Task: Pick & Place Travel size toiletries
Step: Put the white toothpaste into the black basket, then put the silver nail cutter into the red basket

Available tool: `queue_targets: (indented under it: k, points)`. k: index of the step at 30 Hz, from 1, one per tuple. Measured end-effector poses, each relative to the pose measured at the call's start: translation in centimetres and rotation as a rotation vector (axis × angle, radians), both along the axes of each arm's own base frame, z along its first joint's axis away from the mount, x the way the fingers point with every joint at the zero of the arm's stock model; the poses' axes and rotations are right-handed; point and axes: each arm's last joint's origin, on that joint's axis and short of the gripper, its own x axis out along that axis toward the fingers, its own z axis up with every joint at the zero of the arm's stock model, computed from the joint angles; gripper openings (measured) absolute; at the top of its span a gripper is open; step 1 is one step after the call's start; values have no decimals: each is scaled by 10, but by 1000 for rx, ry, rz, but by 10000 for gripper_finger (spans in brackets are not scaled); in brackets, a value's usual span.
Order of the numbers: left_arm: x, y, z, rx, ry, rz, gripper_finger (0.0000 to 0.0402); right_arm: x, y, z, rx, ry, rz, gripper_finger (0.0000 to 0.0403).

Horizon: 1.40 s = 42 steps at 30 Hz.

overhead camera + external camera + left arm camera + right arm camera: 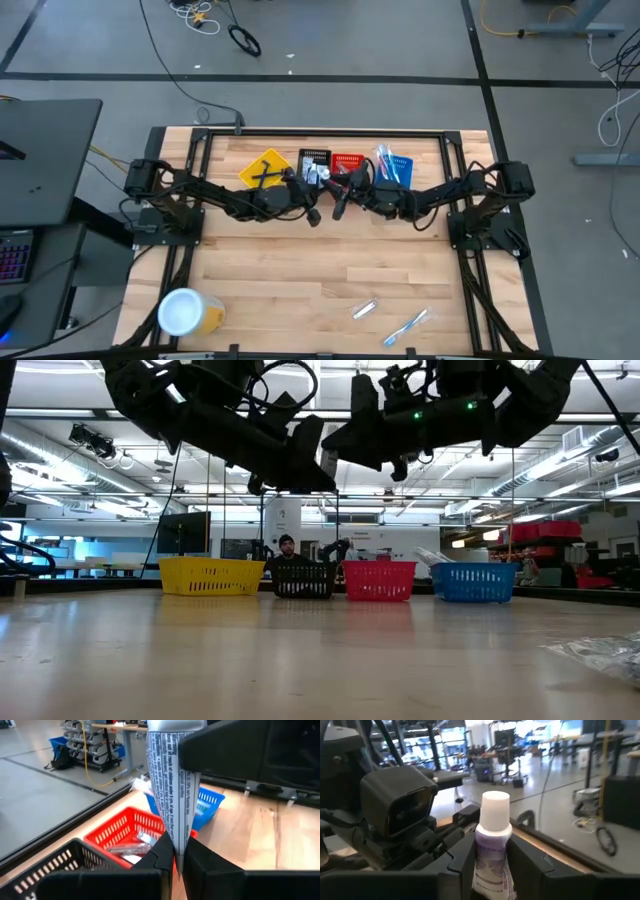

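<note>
Wooden slats make up the table (300,270), the biggest thing in sight. Both dark arms reach in over its far half and meet above a row of four small baskets: yellow (265,168), black (314,163), red (348,163) and blue (395,168). A large yellow jar with a white lid (185,312) stands at the near left corner.

Between the two arms, held in the air over the black and red baskets, is a white tube (172,795). Its side is covered in dense lines of small dark print, too fine to read. The right wrist view shows a pale purple label (492,851) under the cap, also unreadable. The tube's flat crimped end sits in the left gripper (178,855), whose fingers are nearly together, pinching that seam. From there the body widens along its length toward the right gripper (490,855). That gripper is narrowly open, just the tube's width, and clamps the body below the round white cap (493,810), which stands clear of its fingers. How far the tube tilts from level I cannot tell.

Near the front right edge, well apart from the arms, lie a silvery packet (364,310) and a slim blue-white toothbrush (407,326), both slanted across the boards.
</note>
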Motion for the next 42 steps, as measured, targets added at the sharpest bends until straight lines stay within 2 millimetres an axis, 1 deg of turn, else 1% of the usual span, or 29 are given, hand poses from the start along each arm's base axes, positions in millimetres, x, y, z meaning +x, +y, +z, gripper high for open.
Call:
queue_targets:
  k: [4, 10, 13, 17, 19, 24, 27, 30, 33, 37, 42]
  points:
    - [-1, 3, -3, -22, 21, 15, 20, 0, -9, -5, 43, 36, 36, 134]
    - [-2, 13, -5, -41, 30, 64, 13, -4, -24, -18, 63, 182, -40, 154]
    - [-5, 21, -10, -71, 68, 100, 13, -8, -27, -25, 111, 253, -63, 160]
    - [-11, 38, -19, -147, 130, 172, 13, -13, -24, -36, 194, 360, -66, 161]
    - [-15, 50, -24, -208, 162, 176, 13, -15, -21, -40, 228, 392, -73, 161]
    - [-24, 83, -30, -328, 211, 65, 13, -17, -15, -46, 304, 443, -9, 161]
    - [-28, 97, -30, -360, 216, 5, 13, -17, -13, -46, 328, 444, 44, 161]
    - [-32, 105, -31, -368, 236, -52, 14, -16, -13, -46, 337, 447, 70, 161]
    - [-36, 110, -34, -343, 292, -90, 25, -16, -11, -47, 347, 462, 130, 161]
    - [-41, 117, -37, -343, 339, -85, 53, -16, -2, -47, 345, 484, 250, 161]
    - [-43, 119, -38, -340, 349, -79, 94, -15, 15, -47, 223, 531, 409, 161]
